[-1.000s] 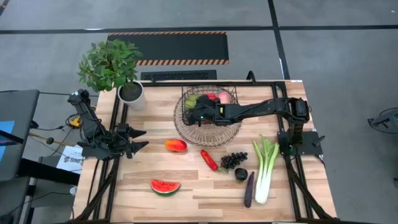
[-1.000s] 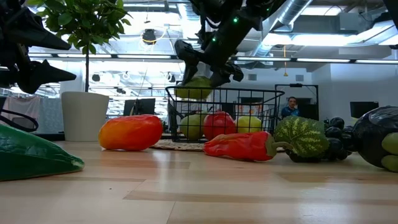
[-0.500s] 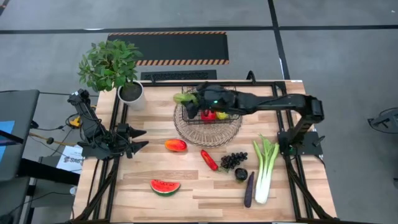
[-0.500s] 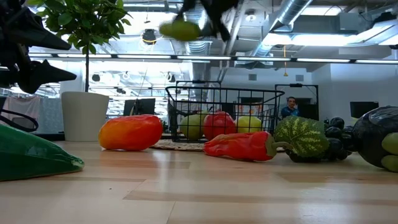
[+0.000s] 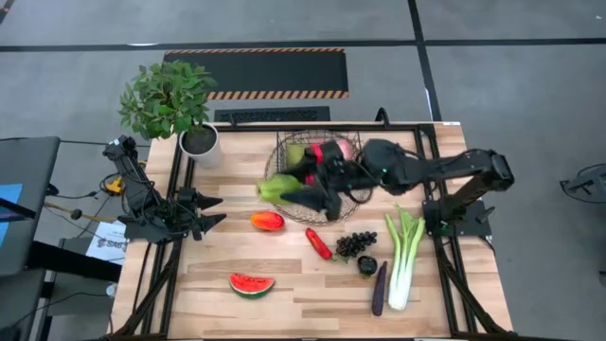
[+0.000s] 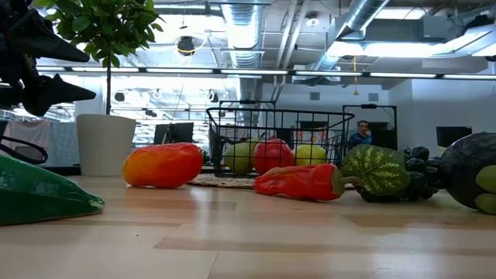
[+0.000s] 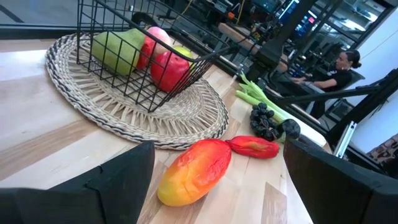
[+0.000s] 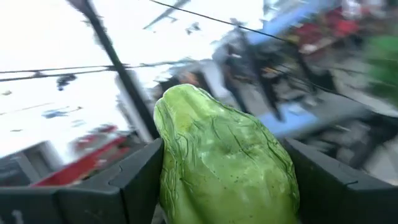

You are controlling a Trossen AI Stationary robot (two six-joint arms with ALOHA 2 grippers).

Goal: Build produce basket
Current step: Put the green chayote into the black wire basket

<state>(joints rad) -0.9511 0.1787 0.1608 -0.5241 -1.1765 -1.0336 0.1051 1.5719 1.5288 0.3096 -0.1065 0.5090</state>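
Observation:
My right gripper (image 5: 297,192) reaches from the table's right side and is shut on a green pear (image 5: 278,188), which fills the right wrist view (image 8: 224,155). It hangs above the left rim of the round woven tray, out of the low view. The dark wire basket (image 5: 322,142) stands on that tray and holds a green pear (image 7: 118,46), a red apple (image 7: 169,70) and a peach (image 7: 155,36). A mango (image 5: 268,221), chili (image 5: 318,243), grapes (image 5: 355,243), eggplant (image 5: 379,287), leek (image 5: 405,251) and watermelon slice (image 5: 251,284) lie on the table. My left gripper (image 5: 210,212) waits open at the left edge. My right gripper pinches the pear between its two fingers (image 8: 134,180), one on each opposite flank (image 8: 171,168). The fingers come from the table's right, pointing left. The pear is lifted clear of the table and tray, and its narrower end (image 5: 269,188) sticks out past the fingertips toward the left.
A leafy plant in a white pot (image 5: 201,144) stands at the far left corner. The round woven tray (image 5: 284,201) lies under the basket. A small dark round fruit (image 5: 367,265) sits near the eggplant. Bare wood shows between the mango and the watermelon slice.
My right gripper, shut on the pear, rose from the basket's rim and left the top of the low view. It then swung toward the table's near side and now holds the pear left of the basket, over the tray's left rim.

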